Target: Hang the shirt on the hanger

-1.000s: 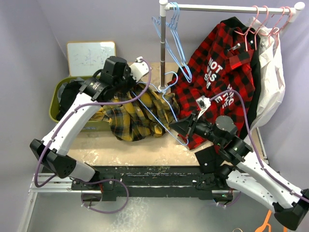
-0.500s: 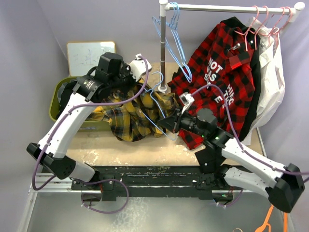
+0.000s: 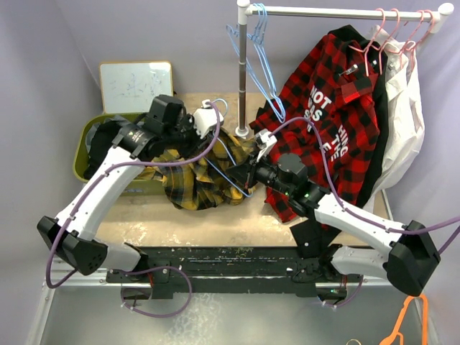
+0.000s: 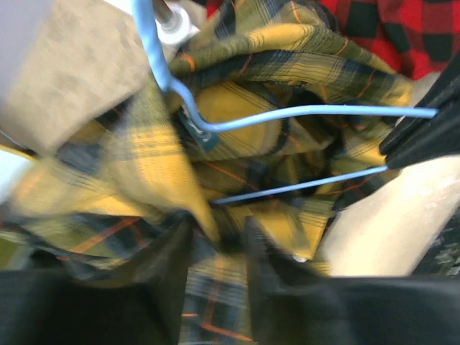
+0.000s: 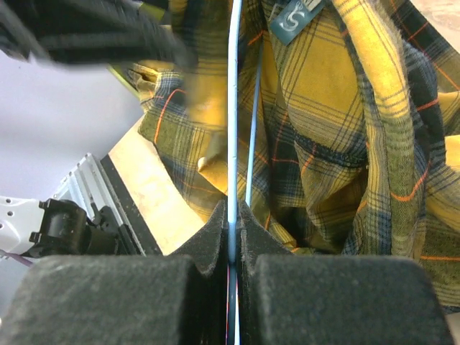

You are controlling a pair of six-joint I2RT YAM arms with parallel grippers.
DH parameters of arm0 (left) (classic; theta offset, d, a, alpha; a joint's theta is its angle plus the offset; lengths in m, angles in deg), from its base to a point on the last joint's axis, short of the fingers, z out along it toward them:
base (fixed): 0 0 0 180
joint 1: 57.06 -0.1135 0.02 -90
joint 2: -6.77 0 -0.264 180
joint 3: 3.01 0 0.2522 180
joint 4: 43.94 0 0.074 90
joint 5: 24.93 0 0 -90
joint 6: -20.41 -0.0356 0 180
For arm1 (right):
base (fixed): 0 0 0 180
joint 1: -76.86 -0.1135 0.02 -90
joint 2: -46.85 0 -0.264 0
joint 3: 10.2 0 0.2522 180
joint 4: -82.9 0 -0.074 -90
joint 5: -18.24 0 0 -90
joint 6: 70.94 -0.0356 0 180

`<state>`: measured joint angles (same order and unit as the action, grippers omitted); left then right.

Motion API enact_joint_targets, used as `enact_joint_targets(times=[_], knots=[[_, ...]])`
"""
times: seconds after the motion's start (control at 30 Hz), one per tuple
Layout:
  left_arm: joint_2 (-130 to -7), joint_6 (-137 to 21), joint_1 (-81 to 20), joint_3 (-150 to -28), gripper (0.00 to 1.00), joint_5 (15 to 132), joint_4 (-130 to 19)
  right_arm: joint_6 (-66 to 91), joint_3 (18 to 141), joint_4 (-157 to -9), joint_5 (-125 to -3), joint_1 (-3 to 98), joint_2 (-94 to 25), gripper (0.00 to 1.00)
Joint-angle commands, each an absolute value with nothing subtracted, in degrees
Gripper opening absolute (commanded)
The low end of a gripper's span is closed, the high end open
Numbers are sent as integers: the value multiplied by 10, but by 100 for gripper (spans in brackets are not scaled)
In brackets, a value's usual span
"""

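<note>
Right gripper (image 5: 231,218), reaching in from the lower right of the overhead view, is clamped tight on the thin wire of the hanger (image 5: 232,108). Left gripper (image 4: 218,241), at the upper left of the heap, shows its fingers slightly apart with plaid cloth in the gap, too blurred to tell whether they pinch it. The shirt (image 3: 188,180) lies crumpled on the table (image 3: 215,224) at centre-left of that view, the hanger's blue wires crossing its right half.

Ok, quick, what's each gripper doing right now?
Left gripper: slightly apart around a fold of the shirt; grip cannot be told.
Right gripper: closed on the hanger.
</note>
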<state>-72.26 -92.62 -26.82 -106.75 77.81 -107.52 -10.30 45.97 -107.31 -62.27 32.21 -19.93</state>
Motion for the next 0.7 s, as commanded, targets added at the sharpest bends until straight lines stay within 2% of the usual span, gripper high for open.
enact_joint_targets(times=[0.0, 0.03, 0.07, 0.17, 0.3, 0.43, 0.67], knots=[[-718, -896, -288, -1030, 78, 761, -1016, -81, 467, -1143, -615, 322, -201, 0], [-720, -889, -300, -1035, 97, 770, -1008, -80, 460, -1149, -609, 322, -204, 0], [-721, -890, -313, -1043, 100, 778, -998, -79, 452, -1158, -602, 322, -206, 0], [-728, -938, -362, -1076, 99, 809, -972, -82, 424, -1199, -574, 322, -213, 0], [-772, -1046, -437, -1144, 99, 993, -1021, -61, 418, -1208, -575, 322, -227, 0], [-821, -1197, -461, -1191, 99, 1149, -1136, -48, 423, -1207, -576, 323, -242, 0], [-890, -1434, -462, -1274, 98, 1252, -1315, -34, 429, -1201, -583, 325, -254, 0]])
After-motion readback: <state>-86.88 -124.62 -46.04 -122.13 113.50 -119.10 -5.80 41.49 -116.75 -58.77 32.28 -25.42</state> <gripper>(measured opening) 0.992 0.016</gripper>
